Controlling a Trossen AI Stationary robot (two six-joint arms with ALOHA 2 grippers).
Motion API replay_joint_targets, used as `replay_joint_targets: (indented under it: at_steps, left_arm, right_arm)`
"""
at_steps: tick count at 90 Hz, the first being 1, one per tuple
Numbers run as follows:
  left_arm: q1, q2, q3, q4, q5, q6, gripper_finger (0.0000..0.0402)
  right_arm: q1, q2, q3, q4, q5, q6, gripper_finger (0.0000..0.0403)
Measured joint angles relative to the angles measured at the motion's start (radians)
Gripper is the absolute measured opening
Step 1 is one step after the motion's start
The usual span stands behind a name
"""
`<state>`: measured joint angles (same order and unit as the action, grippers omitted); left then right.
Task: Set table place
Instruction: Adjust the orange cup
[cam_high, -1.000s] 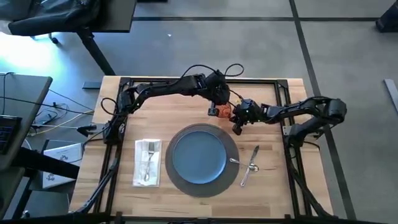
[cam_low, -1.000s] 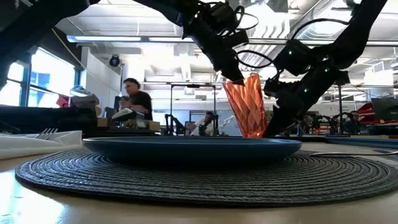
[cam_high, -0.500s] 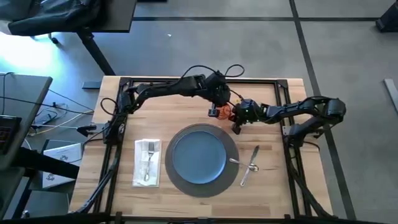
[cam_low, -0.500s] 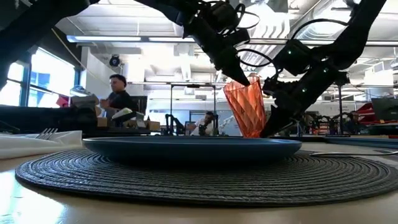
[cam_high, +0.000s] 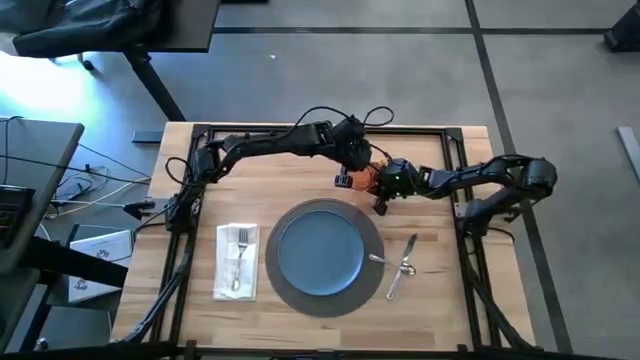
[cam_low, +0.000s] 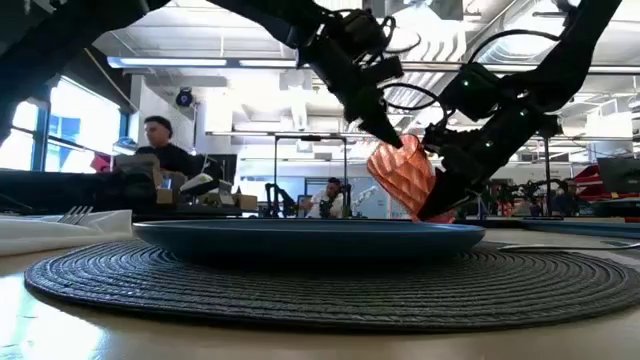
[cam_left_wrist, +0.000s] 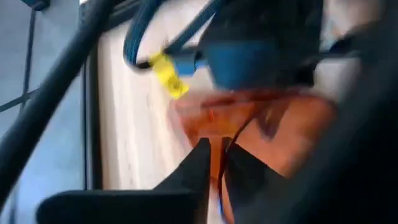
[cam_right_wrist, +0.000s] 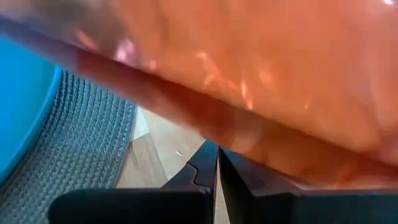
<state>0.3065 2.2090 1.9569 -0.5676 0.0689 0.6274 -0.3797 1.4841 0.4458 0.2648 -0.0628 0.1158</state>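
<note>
Glass (cam_low: 403, 183), orange and ribbed, sits mostly hidden in the high view, where only a sliver shows between the two arms; both wrist views blur it into an orange mass. The left gripper (cam_high: 352, 166) reaches in from the bench's (cam_high: 450, 310) far left corner, its arm bent over the far edge, and pinches the glass rim from above. The right gripper (cam_high: 384, 190) stretches level from the right side and meets the glass's lower part; whether it clamps the glass cannot be told, though its fingers (cam_right_wrist: 205, 165) show pressed together. The glass leans, its long axis tilted with the mouth up and toward the left arm. It hangs just beyond the far rim of the round grey placemat (cam_high: 285, 295), which carries a blue plate (cam_high: 320, 251).
</note>
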Motion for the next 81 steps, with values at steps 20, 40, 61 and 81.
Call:
replay_joint_targets:
  at_steps: [20, 40, 61, 81]
  left_arm:
    - [-0.002, -0.003, 0.0, -0.02, -0.052, -0.017, 0.0002]
    - [-0.006, -0.03, 0.017, -0.128, -0.051, -0.028, 0.0]
    - [-0.011, -0.036, 0.047, -0.228, -0.034, -0.038, 0.0001]
    - [-0.034, -0.036, 0.048, -0.233, -0.041, -0.058, 0.0001]
  right_arm:
    - [0.0, -0.003, 0.0, -0.009, -0.001, 0.0, 0.0]
    - [-0.014, -0.147, 0.0, -0.143, -0.024, 0.015, 0.0]
    - [-0.068, -0.4, 0.0, -0.336, 0.089, -0.024, 0.0]
    - [-0.136, -0.383, 0.0, -0.298, -0.03, -0.045, 0.0]
